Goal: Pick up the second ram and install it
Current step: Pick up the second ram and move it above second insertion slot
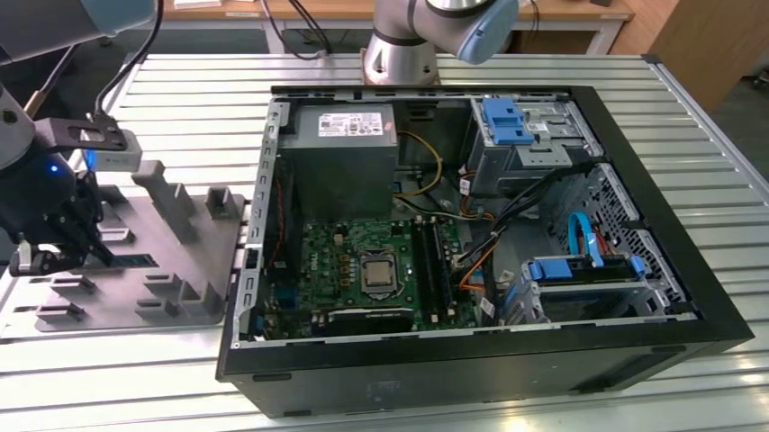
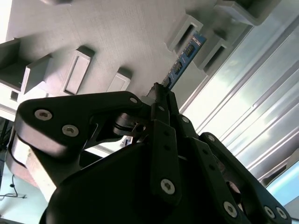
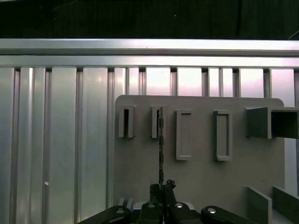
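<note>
Over grey fixture slots (image 3: 183,135), claw (image 3: 161,187) around ram (image 3: 160,140)

The arm's base (image 1: 401,61) stands at the top middle of the exterior view, with a grey elbow joint (image 1: 478,27) capped in light blue just above it. A second grey link (image 1: 72,22) shows at the exterior view's upper left, and below it the wrist (image 1: 27,144) points downward. It carries the black gripper (image 1: 54,261) low at the exterior view's far left. In both wrist views the gripper (image 2: 159,91) (image 3: 161,186) has its two dark fingers (image 2: 162,135) drawn together, with the linkage bars folded inward. The tips are closed on the edge of the second ram (image 3: 160,140), which they pinch at one end.
</note>
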`<state>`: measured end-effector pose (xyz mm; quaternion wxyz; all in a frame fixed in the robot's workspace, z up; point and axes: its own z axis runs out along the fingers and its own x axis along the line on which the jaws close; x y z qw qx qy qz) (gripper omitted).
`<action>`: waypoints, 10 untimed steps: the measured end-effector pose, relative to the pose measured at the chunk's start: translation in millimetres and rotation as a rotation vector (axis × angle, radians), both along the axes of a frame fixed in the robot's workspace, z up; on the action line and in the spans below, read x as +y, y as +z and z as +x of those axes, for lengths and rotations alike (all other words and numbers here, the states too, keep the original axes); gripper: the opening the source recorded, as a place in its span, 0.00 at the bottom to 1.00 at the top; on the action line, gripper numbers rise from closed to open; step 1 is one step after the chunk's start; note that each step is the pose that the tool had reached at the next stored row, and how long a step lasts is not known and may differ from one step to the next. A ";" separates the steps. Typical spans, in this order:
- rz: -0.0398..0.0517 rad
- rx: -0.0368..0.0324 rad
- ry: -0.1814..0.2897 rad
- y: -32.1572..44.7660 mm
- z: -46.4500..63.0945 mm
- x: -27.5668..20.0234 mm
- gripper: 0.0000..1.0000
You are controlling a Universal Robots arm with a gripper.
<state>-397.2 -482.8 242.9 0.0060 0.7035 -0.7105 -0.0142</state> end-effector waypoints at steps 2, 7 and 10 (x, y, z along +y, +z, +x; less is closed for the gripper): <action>0.0000 0.0000 0.000 1.5 0.0 0.0 0.14; 0.0001 0.0000 0.000 4.5 0.0 0.0 0.14; 0.0000 0.0000 0.000 6.3 0.0 0.0 0.14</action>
